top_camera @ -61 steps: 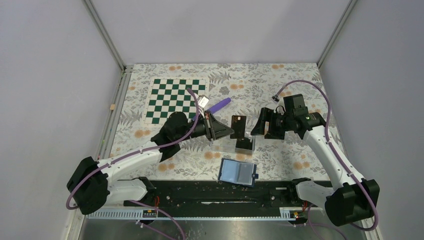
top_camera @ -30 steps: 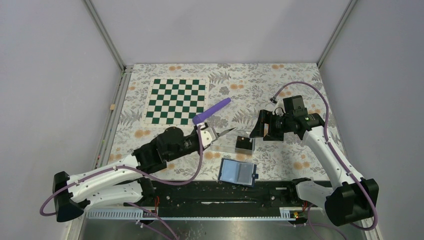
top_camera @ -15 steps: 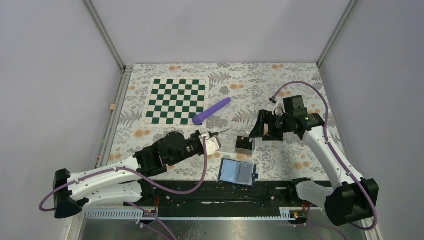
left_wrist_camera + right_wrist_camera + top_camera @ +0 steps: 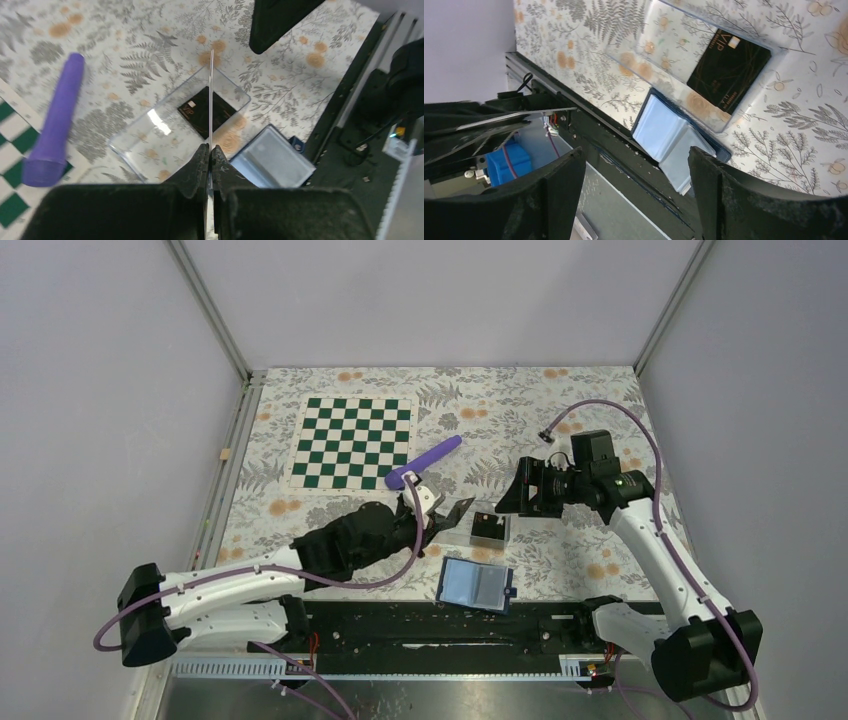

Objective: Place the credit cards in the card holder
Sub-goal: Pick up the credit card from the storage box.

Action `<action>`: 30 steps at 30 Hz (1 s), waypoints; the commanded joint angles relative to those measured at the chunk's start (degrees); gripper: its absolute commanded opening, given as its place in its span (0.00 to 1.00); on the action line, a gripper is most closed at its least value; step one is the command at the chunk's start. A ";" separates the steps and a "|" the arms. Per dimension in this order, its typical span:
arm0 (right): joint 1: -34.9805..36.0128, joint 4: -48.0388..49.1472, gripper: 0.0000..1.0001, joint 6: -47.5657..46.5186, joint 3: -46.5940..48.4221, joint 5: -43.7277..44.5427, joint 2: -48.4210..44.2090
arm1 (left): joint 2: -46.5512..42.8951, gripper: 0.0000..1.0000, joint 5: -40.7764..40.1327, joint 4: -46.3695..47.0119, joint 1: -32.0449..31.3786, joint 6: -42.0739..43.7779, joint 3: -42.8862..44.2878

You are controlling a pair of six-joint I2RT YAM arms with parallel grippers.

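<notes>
The card holder [image 4: 477, 585] lies open on the table, pale pockets up, just past the left tool [image 4: 210, 148] and off to its side, toward the arm bases. That tool is clamped on a credit card [image 4: 456, 508]. Two seconds ago the card stood upright over the clear tray [image 4: 135, 145]; now it slants, slightly nearer the holder, but still well above the table. A second black card [image 4: 729, 65] waits in the tray. Opposite, the right tool [image 4: 636, 150] hangs with jaws apart, empty.
</notes>
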 commanded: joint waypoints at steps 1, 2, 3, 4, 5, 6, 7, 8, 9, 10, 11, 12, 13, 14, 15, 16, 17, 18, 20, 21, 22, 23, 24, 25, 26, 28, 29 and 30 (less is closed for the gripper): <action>-0.23 4.42 0.80 0.73 0.86 -6.27 -2.97 | -0.08 0.00 1.79 4.55 2.30 -20.01 -0.61; -0.23 5.71 0.80 1.26 0.74 -7.48 -3.28 | -0.47 0.00 3.73 6.47 3.40 -23.40 -1.70; -0.18 6.68 0.79 1.75 0.60 -8.63 -3.50 | -0.78 0.00 5.65 8.06 4.74 -26.62 -2.74; -0.22 7.62 0.79 2.31 0.42 -9.73 -3.66 | -1.23 0.00 7.99 9.51 6.32 -30.10 -3.80; -0.22 8.72 0.79 2.98 0.18 -11.04 -3.83 | -1.74 0.00 10.31 11.09 7.76 -34.34 -4.90; -0.22 9.66 0.79 3.55 -0.03 -11.86 -3.80 | -2.42 0.00 12.71 12.89 9.29 -37.06 -6.09; -0.20 10.46 0.79 4.21 -0.15 -12.68 -3.74 | -2.93 0.00 14.91 14.98 10.77 -39.87 -7.48; -0.22 11.54 0.78 5.08 -0.38 -13.61 -3.66 | -3.43 0.00 16.55 16.86 12.01 -42.19 -8.75; -0.22 13.23 0.77 6.44 -0.75 -14.69 -3.45 | -3.88 0.00 18.13 18.84 13.06 -44.56 -10.05; -0.15 15.11 0.75 8.08 -1.39 -15.78 -3.28 | -4.34 0.00 19.36 20.77 14.10 -46.60 -11.30; -0.10 17.48 0.74 10.08 -2.08 -16.82 -3.10 | -4.77 0.00 20.41 22.56 14.84 -48.22 -12.46; 0.06 20.08 0.72 12.42 -2.78 -17.84 -2.78 | -5.08 0.00 21.37 24.32 15.44 -49.56 -13.68; 0.08 21.98 0.71 14.12 -3.22 -18.38 -2.48 | -5.38 0.00 22.05 25.66 15.93 -50.48 -14.57; 0.29 23.10 0.70 15.24 -3.32 -18.35 -2.09 | -5.63 0.00 22.59 26.74 16.24 -51.19 -15.27; 0.61 23.60 0.69 15.85 -3.26 -18.16 -1.63 | -5.76 0.00 23.21 27.25 16.47 -51.68 -15.76; 1.10 23.99 0.68 16.44 -3.06 -17.99 -1.13 | -5.78 0.00 23.57 27.29 16.58 -51.83 -15.81; 1.77 23.95 0.68 16.61 -2.57 -17.48 -0.43 | -5.67 0.00 24.08 27.16 16.58 -52.01 -15.81; 2.33 23.00 0.67 16.51 -1.88 -16.80 0.14 | -5.52 0.00 24.60 27.01 16.58 -52.05 -15.63; 3.66 22.26 0.64 16.48 -0.63 -15.54 1.52 | -4.93 0.00 25.52 25.80 16.60 -52.06 -15.03; 4.37 22.15 0.62 16.73 -0.19 -14.99 2.13 | -4.51 0.00 25.99 25.41 16.65 -52.02 -14.68; 5.02 22.19 0.60 17.03 0.25 -14.45 2.70 | -4.13 0.00 26.48 25.02 16.62 -51.93 -14.33; 5.89 22.16 0.59 17.23 0.72 -13.78 3.19 | -3.50 0.00 27.03 24.67 16.61 -51.86 -13.99; 6.52 22.14 0.58 17.38 1.25 -13.49 3.71 | -3.07 0.00 27.44 24.45 16.60 -51.80 -13.63; 7.05 22.13 0.56 17.61 1.67 -13.15 4.18 | -2.73 0.00 27.80 24.35 16.67 -51.83 -13.35; 7.53 22.24 0.54 17.79 2.01 -12.91 4.63 | -2.42 0.00 28.02 24.33 16.63 -51.99 -13.13; 8.53 22.23 0.51 17.88 2.72 -12.59 5.28 | -1.70 0.00 28.21 24.36 16.64 -52.24 -12.81; 9.03 22.29 0.49 18.07 2.87 -12.47 5.52 | -1.43 0.00 28.29 24.31 16.63 -52.36 -12.62; 9.40 22.57 0.48 18.32 2.91 -12.50 5.65 | -1.22 0.00 28.46 24.49 16.64 -52.38 -12.50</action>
